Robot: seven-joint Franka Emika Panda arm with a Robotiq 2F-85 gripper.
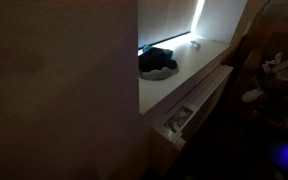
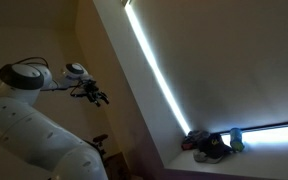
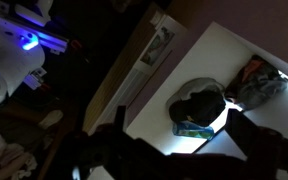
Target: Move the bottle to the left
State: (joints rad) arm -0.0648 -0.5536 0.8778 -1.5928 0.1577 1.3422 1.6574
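Bottle (image 2: 236,140): blue-green cylinder standing on the bench (image 1: 189,72), just beside the dark heap (image 2: 209,147); tool (image 2: 96,97) released, jaws apparently spread and empty, poised high and well apart, so the reach likely runs down and across to it.

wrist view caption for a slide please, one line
Dim wrist view: a dark rounded heap sits on a pale ledge, framed by the open end effector in the foreground
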